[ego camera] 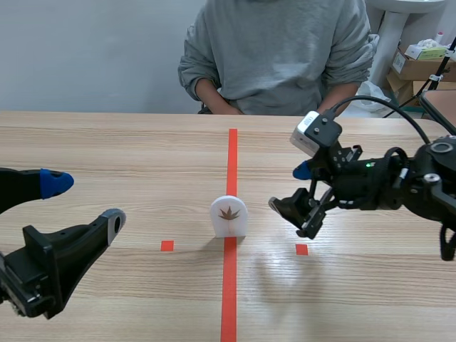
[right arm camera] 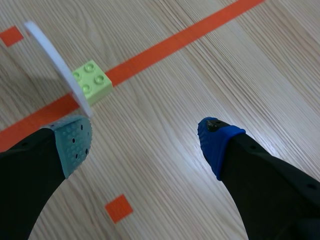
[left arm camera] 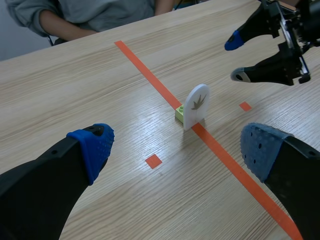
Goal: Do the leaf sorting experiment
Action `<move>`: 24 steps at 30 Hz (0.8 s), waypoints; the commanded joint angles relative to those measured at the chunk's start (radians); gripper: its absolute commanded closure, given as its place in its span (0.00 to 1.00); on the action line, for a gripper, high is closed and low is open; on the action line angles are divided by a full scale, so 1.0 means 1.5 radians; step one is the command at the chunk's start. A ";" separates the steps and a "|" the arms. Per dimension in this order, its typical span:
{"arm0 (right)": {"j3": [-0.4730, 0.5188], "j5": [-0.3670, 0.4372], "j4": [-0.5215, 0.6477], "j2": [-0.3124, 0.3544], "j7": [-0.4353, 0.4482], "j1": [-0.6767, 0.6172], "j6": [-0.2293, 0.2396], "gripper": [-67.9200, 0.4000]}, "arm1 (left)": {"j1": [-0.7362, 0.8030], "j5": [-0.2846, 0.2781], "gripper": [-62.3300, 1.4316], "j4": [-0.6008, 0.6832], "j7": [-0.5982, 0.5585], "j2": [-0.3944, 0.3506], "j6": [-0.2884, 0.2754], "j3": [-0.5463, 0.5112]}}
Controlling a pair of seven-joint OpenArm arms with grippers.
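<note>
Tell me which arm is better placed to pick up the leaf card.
Right. The right pincer, open, hovers just beside the leaf card; the left pincer is open too but farther back.

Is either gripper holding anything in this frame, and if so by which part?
Nothing is held. The left gripper and the right gripper are both open, and the leaf card stands free on the tape line.
</note>
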 commanded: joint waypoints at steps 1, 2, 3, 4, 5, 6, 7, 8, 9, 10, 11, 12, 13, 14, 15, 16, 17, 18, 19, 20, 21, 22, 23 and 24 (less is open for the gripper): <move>-0.008 0.004 -0.008 -0.016 0.008 0.024 0.000 0.36 | 0.004 -0.004 0.13 0.007 -0.009 0.005 -0.001 -0.003; -0.018 0.004 -0.019 -0.025 0.008 0.036 0.000 0.36 | 0.004 -0.004 0.13 0.007 -0.009 0.006 -0.001 -0.003; -0.027 0.003 -0.028 -0.035 0.006 0.046 0.000 0.36 | 0.004 -0.004 0.13 0.007 -0.008 0.006 -0.001 -0.003; -0.037 0.002 -0.038 -0.045 -0.001 0.055 0.000 0.36 | 0.004 -0.004 0.13 0.007 -0.003 0.006 -0.001 -0.003; -0.046 0.001 -0.046 -0.053 -0.003 0.064 0.000 0.36 | 0.004 -0.004 0.13 0.007 0.003 0.006 -0.001 -0.003; -0.056 -0.001 -0.055 -0.062 -0.004 0.069 0.000 0.36 | 0.004 -0.004 0.13 0.007 0.004 0.006 -0.001 -0.003; -0.066 -0.005 -0.063 -0.071 -0.005 0.075 0.000 0.36 | 0.004 -0.004 0.13 0.007 0.005 0.006 -0.001 -0.003; -0.076 -0.010 -0.070 -0.080 -0.005 0.079 0.000 0.35 | 0.004 -0.004 0.13 0.007 0.006 0.006 -0.001 -0.003; -0.084 -0.012 -0.076 -0.087 -0.005 0.081 0.000 0.35 | 0.004 -0.004 0.13 0.007 0.006 0.006 -0.001 -0.003; -0.092 -0.013 -0.080 -0.095 -0.004 0.081 0.000 0.35 | 0.004 -0.004 0.13 0.007 0.006 0.006 -0.001 -0.003; -0.099 -0.013 -0.083 -0.102 -0.005 0.081 0.000 0.35 | 0.004 -0.004 0.13 0.007 0.006 0.006 -0.001 -0.003; -0.106 -0.013 -0.086 -0.109 -0.005 0.081 0.000 0.35 | 0.004 -0.004 0.13 0.007 0.006 0.006 -0.001 -0.003; -0.113 -0.014 -0.091 -0.115 -0.005 0.080 -0.001 0.35 | 0.004 -0.004 0.13 0.007 0.006 0.006 -0.001 -0.003; -0.118 -0.019 -0.096 -0.123 -0.005 0.080 -0.003 0.35 | 0.004 -0.004 0.13 0.007 0.006 0.006 -0.001 -0.003; -0.121 -0.025 -0.101 -0.130 -0.005 0.080 -0.008 0.35 | 0.004 -0.004 0.13 0.007 0.005 0.006 -0.001 -0.003; -0.123 -0.030 -0.106 -0.137 -0.005 0.080 -0.008 0.35 | 0.004 -0.004 0.13 0.007 0.006 0.006 -0.001 -0.003; -0.124 -0.033 -0.109 -0.140 -0.005 0.080 -0.008 0.35 | 0.004 -0.004 0.13 0.007 0.006 0.006 -0.001 -0.003; -0.124 -0.033 -0.109 -0.141 -0.004 0.078 -0.008 0.35 | 0.004 -0.004 0.13 0.007 0.006 0.006 -0.001 -0.003; -0.124 -0.033 -0.109 -0.141 -0.004 0.077 -0.008 0.35 | 0.004 -0.004 0.13 0.007 0.006 0.006 -0.001 -0.003; -0.124 -0.033 -0.109 -0.139 -0.002 0.076 -0.008 0.35 | 0.004 -0.004 0.13 0.007 0.006 0.006 -0.001 -0.003; -0.124 -0.033 -0.109 -0.138 -0.001 0.075 -0.008 0.35 | 0.004 -0.004 0.13 0.007 0.006 0.006 -0.001 -0.003; -0.124 -0.033 -0.109 -0.137 0.001 0.075 -0.008 0.35 | 0.004 -0.004 0.13 0.007 0.006 0.006 -0.001 -0.003; -0.124 -0.033 -0.109 -0.137 0.004 0.075 -0.007 0.35 | 0.004 -0.004 0.13 0.007 0.006 0.006 -0.001 -0.003; -0.124 -0.033 -0.109 -0.138 0.006 0.075 -0.007 0.35 | 0.004 -0.004 0.13 0.007 0.006 0.006 -0.001 -0.003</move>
